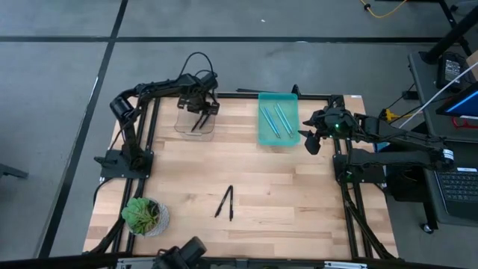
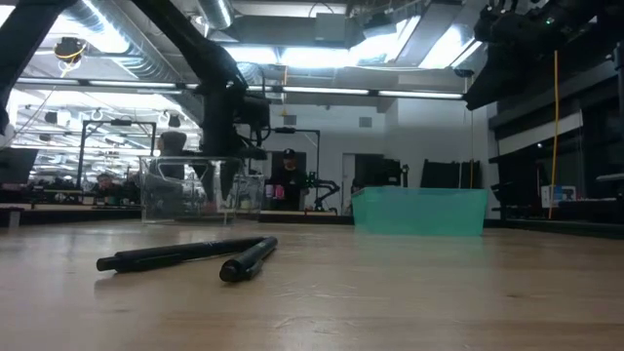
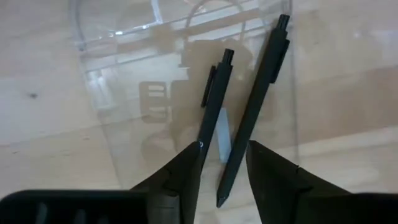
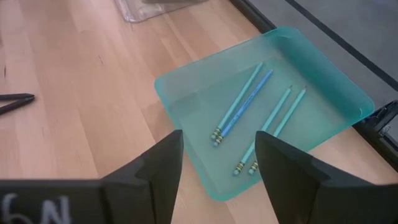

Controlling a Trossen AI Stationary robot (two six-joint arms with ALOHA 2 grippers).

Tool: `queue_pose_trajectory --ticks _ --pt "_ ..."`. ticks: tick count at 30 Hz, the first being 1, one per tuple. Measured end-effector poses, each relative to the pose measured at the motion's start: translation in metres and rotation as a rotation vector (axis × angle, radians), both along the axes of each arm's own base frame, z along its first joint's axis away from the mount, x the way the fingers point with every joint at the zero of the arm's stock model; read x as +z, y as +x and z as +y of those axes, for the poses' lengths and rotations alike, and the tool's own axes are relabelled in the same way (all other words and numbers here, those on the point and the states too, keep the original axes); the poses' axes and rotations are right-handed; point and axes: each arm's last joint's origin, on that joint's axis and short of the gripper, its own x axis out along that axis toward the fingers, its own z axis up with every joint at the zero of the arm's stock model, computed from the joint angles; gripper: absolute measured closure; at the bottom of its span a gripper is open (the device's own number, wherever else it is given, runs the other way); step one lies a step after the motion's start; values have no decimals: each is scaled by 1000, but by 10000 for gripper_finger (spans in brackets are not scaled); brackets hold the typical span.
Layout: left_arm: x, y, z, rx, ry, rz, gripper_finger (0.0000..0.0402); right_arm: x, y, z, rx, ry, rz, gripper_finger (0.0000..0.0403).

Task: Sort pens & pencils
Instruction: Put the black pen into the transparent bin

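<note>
Two black sticks (image 1: pixel 225 202) left out on the worktop (image 1: pixel 299 194), toward the near edge and well apart from both arms.

Lying in a narrow V, long axes running roughly front to back; about midway between arms, perhaps slightly nearer the left. Left end effector (image 3: pixel 222 163) hovering over the clear tray (image 1: pixel 183 125), fingers apart, two black sticks (image 3: pixel 249 112) inside. Right end effector (image 4: pixel 217 163) parted beside the teal tray (image 4: pixel 329 81) holding four light blue sticks (image 4: pixel 255 118). Bare wood around; workshop room beyond.

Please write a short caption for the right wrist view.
Four light blue pencils lie in the teal tray, below the open right gripper.
</note>
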Motion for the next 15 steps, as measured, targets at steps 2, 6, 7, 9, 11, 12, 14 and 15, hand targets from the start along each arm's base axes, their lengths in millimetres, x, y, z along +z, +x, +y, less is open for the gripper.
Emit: queue_pose_trajectory --ticks 2,6,7,9,11,12,14,15 --pt "8 -4 0 7 5 -20 278 0 0 0 0 0 0 201" --pt "32 -8 -3 12 28 -64 277 0 0 0 0 0 0 201" --pt "39 -8 -4 0 38 -79 277 0 0 0 0 0 0 201" --pt "52 -5 -7 -72 57 -125 277 0 0 0 0 0 0 201" --pt "62 -1 -13 -169 60 -171 277 0 0 0 0 0 0 201" --pt "67 2 -18 -217 59 -192 277 0 0 0 0 0 0 201" --pt "75 11 -29 -303 78 -217 277 0 0 0 0 0 0 201" --pt "77 14 -35 -347 88 -221 277 0 0 0 0 0 0 201"
